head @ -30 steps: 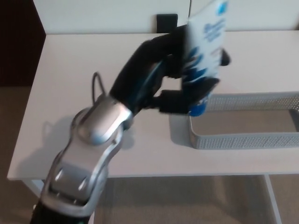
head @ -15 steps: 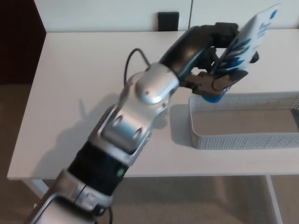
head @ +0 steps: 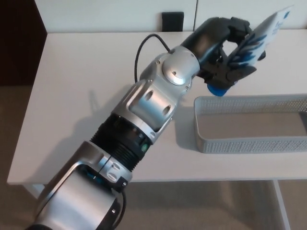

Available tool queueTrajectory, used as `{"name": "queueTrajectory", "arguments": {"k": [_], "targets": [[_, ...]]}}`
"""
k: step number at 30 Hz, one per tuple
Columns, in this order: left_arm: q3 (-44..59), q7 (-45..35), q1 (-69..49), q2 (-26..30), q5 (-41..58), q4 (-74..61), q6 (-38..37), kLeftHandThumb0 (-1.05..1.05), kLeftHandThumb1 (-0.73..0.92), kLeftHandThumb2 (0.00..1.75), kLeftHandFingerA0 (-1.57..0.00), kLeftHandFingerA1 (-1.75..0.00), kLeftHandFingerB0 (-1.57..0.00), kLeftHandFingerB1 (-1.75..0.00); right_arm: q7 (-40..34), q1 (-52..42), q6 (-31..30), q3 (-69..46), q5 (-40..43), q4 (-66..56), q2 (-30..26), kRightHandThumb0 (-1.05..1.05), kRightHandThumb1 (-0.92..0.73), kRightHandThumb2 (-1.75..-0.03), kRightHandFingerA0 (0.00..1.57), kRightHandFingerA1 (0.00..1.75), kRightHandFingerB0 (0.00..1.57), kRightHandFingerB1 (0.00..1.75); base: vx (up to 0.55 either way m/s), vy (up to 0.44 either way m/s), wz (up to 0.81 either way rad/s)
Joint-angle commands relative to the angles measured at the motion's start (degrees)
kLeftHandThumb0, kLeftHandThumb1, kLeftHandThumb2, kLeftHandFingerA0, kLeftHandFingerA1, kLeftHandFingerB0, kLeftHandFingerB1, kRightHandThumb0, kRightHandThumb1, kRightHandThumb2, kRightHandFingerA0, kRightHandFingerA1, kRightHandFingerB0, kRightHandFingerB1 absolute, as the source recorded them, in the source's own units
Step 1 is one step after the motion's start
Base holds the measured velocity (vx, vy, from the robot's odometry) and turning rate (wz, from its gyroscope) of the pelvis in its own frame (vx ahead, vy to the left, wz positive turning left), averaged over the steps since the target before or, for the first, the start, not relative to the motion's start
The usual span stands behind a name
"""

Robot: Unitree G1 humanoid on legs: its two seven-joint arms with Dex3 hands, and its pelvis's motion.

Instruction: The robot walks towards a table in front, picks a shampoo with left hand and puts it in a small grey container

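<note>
My left hand [head: 229, 52] is shut on the shampoo bottle [head: 261, 36], a white bottle with blue print and a blue cap at its lower end [head: 218, 90]. The bottle is tilted, top toward the upper right, and hangs just above the far left corner of the grey mesh container [head: 249, 142]. The container stands on the white table [head: 81, 96] at the right and reaches past the picture's edge. Its inside shows nothing in it. My left arm stretches diagonally from the lower left across the table. My right hand does not show.
A small black square [head: 172, 21] sits on the white wall behind the table's far edge. A dark surface [head: 19, 43] lies at the far left. Carpet floor [head: 201, 206] and a white table leg [head: 280, 203] show below the front edge.
My left arm has stretched farther forward and to the right, carrying the bottle down and right. The bottle has tipped from near upright to a strong slant over the container's far left corner.
</note>
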State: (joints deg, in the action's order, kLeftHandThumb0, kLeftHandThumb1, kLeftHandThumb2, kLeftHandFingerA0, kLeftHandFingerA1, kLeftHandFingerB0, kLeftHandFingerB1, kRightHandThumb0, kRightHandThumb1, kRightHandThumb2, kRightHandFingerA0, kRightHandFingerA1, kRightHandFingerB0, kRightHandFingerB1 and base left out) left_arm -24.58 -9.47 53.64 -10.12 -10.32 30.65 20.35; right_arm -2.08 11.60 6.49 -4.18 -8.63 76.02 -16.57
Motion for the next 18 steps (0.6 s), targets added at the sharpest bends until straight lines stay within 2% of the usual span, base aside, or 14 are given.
{"name": "queueTrajectory", "arguments": {"k": [1,2,3,4,5,6,7,11,13,14,16,17,18], "targets": [[-2.60,-1.72,0.61,-0.12,-3.32,0.94,1.52,-0.18,0.77,0.66,-1.16,-0.93,-0.84,-0.52,-0.03,1.09,-0.49,0.19,-0.06,-0.05,-0.27,-0.30,-0.70,-0.60,0.71,0.45,0.58,0.41,0.00,0.000,0.00],[-3.53,-3.22,0.80,0.21,-3.60,1.21,2.62,-0.27,0.75,0.63,-1.06,-0.67,-0.65,-0.41,-0.10,1.16,-0.25,0.38,-0.25,-0.04,-0.29,-0.30,-0.70,-0.60,0.71,0.45,0.58,0.41,0.00,0.000,0.00],[-4.98,-7.40,0.89,1.08,-3.15,1.41,4.39,-0.49,0.61,0.59,-0.41,-0.39,-0.26,-0.29,-0.23,1.27,0.03,0.37,-0.22,-0.02,-0.26,-0.29,-0.68,-0.59,0.70,0.46,0.57,0.41,0.00,0.000,0.00],[-5.60,-9.16,0.93,1.47,-2.92,1.46,5.14,-0.49,0.61,0.59,-0.41,-0.39,-0.26,-0.29,-0.28,1.32,0.14,0.38,-0.19,0.00,-0.25,-0.29,-0.68,-0.59,0.70,0.46,0.57,0.41,0.00,0.000,0.00],[-6.31,-11.72,1.22,2.19,-2.51,1.91,5.59,-0.67,0.46,0.78,-0.21,-0.44,-0.06,-0.34,-0.30,1.55,0.19,0.45,-0.23,0.02,-0.21,-0.29,-0.68,-0.59,0.69,0.45,0.57,0.41,0.00,0.000,0.00],[-6.83,-13.67,1.47,2.69,-2.22,2.38,5.73,-0.70,0.53,0.57,-0.22,-0.33,-0.05,-0.22,-0.29,1.69,0.26,0.40,-0.14,0.00,-0.16,-0.29,-0.68,-0.59,0.69,0.46,0.57,0.41,0.00,0.000,0.00],[-7.87,-15.44,1.81,3.15,-2.53,3.13,5.95,-0.83,0.47,0.88,0.00,-0.14,0.00,0.00,-0.08,1.90,0.16,0.29,0.06,-0.02,-0.14,-0.27,-0.69,-0.60,0.68,0.45,0.58,0.41,0.00,0.000,0.00],[-9.50,-17.93,2.65,3.76,-3.05,4.50,7.26,-0.85,0.46,0.90,0.00,-0.11,0.00,0.00,0.05,2.60,-0.33,0.31,0.11,-0.02,-0.19,-0.28,-0.70,-0.60,0.68,0.45,0.58,0.41,0.00,0.000,0.00],[-9.93,-19.29,2.89,4.42,-3.04,5.04,6.26,-0.86,0.45,0.93,-0.01,-0.16,0.00,0.00,-0.11,2.99,-0.43,0.13,0.27,0.03,-0.12,-0.28,-0.70,-0.60,0.69,0.45,0.58,0.41,0.00,0.000,0.00],[-10.19,-19.62,2.94,4.60,-3.17,5.04,6.08,-1.01,0.62,0.60,-0.04,-0.30,0.00,-0.02,-0.13,2.98,-0.39,0.13,0.27,0.03,-0.12,-0.28,-0.70,-0.60,0.69,0.45,0.58,0.41,0.00,0.000,0.00],[-10.57,-20.19,2.99,5.16,-3.52,4.81,5.56,-1.05,0.63,0.64,-0.08,-0.30,0.00,-0.06,-0.29,3.30,-0.55,0.20,0.19,0.02,-0.12,-0.29,-0.70,-0.60,0.70,0.45,0.58,0.41,0.00,0.000,0.00],[-9.97,-20.68,2.80,5.24,-2.89,4.73,5.77,-1.05,0.59,0.72,-0.06,-0.27,0.00,-0.06,-0.30,3.40,-0.50,0.19,0.21,-0.01,-0.11,-0.28,-0.70,-0.61,0.71,0.46,0.58,0.42,0.00,0.000,0.00],[-9.84,-20.90,2.61,5.34,-2.81,4.59,5.82,-1.05,0.61,0.71,-0.08,-0.28,0.00,-0.06,-0.29,3.35,-0.41,0.16,0.24,-0.03,-0.06,-0.28,-0.71,-0.61,0.71,0.46,0.58,0.42,0.00,0.000,0.00]]}}
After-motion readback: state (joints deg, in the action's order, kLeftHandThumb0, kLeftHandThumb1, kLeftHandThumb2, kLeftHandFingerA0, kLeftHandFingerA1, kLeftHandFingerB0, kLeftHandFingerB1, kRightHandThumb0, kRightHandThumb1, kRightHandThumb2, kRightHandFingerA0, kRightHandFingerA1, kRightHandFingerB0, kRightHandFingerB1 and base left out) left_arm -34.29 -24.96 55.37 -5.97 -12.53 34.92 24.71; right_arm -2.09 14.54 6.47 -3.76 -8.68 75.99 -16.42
